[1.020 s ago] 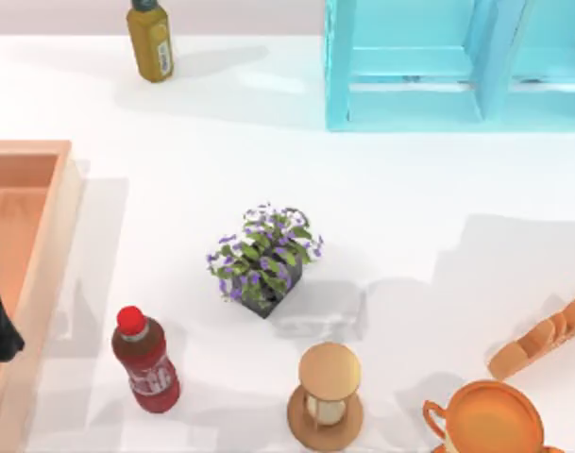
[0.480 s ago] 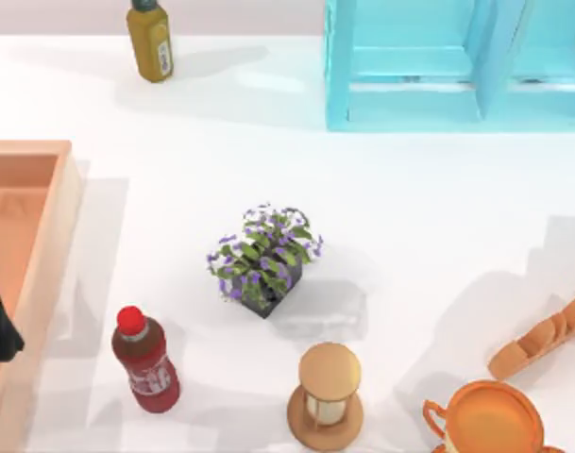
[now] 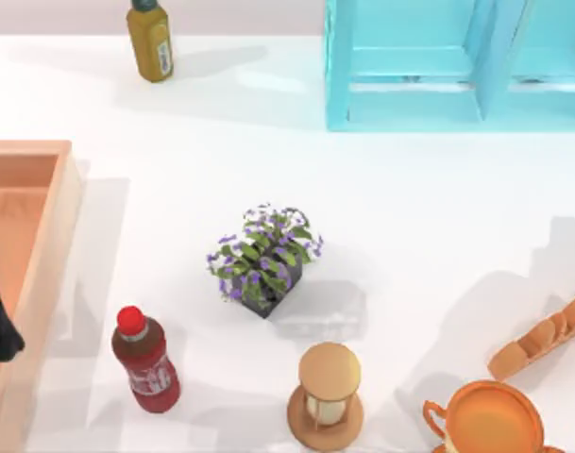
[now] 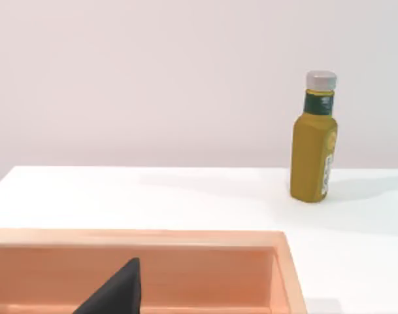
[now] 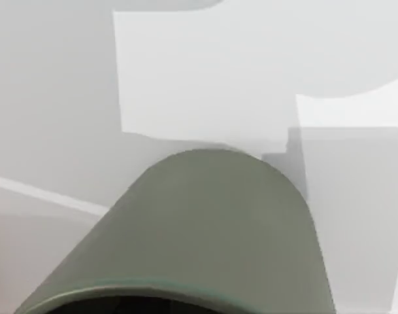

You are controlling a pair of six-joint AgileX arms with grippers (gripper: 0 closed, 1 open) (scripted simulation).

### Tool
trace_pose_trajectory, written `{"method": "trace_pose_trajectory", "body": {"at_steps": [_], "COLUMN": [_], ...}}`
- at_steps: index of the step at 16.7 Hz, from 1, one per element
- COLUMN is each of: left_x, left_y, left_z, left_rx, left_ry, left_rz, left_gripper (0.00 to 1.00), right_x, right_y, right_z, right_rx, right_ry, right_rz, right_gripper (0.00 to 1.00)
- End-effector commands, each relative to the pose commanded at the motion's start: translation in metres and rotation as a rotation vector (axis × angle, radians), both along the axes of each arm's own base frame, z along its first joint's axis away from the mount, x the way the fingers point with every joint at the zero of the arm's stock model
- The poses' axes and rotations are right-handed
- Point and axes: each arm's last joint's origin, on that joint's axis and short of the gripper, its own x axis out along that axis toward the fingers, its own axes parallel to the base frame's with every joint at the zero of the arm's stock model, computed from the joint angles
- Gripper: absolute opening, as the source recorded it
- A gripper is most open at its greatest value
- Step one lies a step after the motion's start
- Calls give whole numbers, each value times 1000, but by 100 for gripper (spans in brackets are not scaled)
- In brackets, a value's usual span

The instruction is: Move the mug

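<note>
On the white table (image 3: 410,189), an orange cup stands untouched at the near right corner. The right claw is already at the grey-green mug; neither claw's state can be told.

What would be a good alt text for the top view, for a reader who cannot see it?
An orange cup stands at the near right edge of a white table, beside a wooden hourglass. A potted plant sits mid-table, a red bottle nearer left, a yellow bottle and blue shelf behind.
</note>
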Motion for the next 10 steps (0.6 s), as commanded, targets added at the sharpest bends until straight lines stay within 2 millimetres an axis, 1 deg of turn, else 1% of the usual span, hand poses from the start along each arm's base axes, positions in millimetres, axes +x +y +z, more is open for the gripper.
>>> {"method": "trace_pose_trajectory", "body": {"at_steps": [9, 10], "left_x": [0, 0], "left_y": [0, 0], "left_z": [0, 0], "left_rx": [0, 0], "left_ry": [0, 0], "left_rz": [0, 0], "left_gripper": [100, 100], "right_x": [0, 0], "right_y": [0, 0], "right_z": [0, 0], "right_rx": [0, 0], "right_ry": [0, 0], "right_rz": [0, 0], "right_gripper": [2, 0]}}
